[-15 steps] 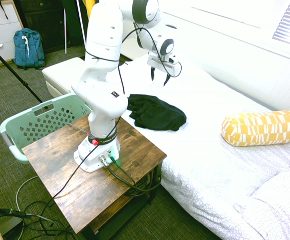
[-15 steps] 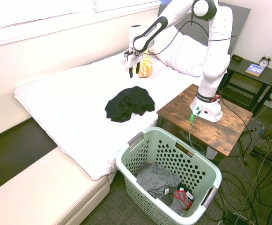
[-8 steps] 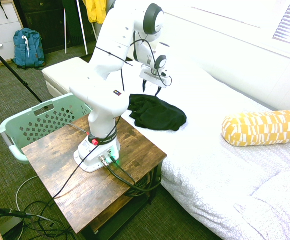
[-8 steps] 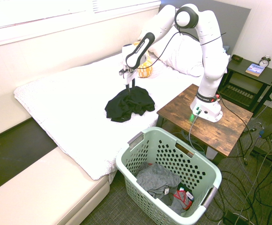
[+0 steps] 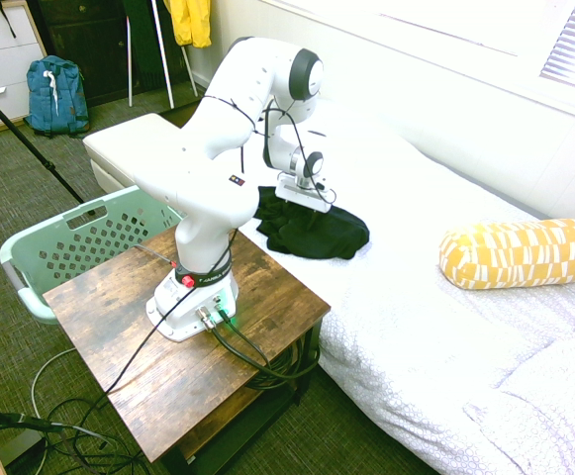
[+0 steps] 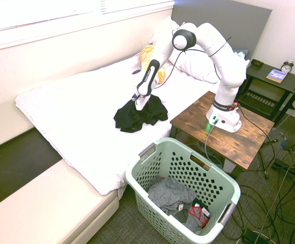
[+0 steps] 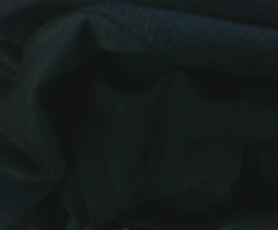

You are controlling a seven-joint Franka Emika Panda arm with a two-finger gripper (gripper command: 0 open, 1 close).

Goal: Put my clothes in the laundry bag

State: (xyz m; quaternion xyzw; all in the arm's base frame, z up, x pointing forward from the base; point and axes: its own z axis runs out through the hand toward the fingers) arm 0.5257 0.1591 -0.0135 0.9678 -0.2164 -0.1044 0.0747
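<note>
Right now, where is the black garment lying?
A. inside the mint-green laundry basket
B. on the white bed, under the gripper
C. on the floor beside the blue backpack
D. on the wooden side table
B: the black garment is heaped on the white bed with the gripper down on top of it, while the mint-green laundry basket stands on the floor, apart from it.

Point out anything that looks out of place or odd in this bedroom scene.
Only the black garment stands out: it lies crumpled on the white bed instead of in the mint-green laundry basket, which already holds other clothes. The gripper is down on it. Nothing looks spilled or damaged.
</note>
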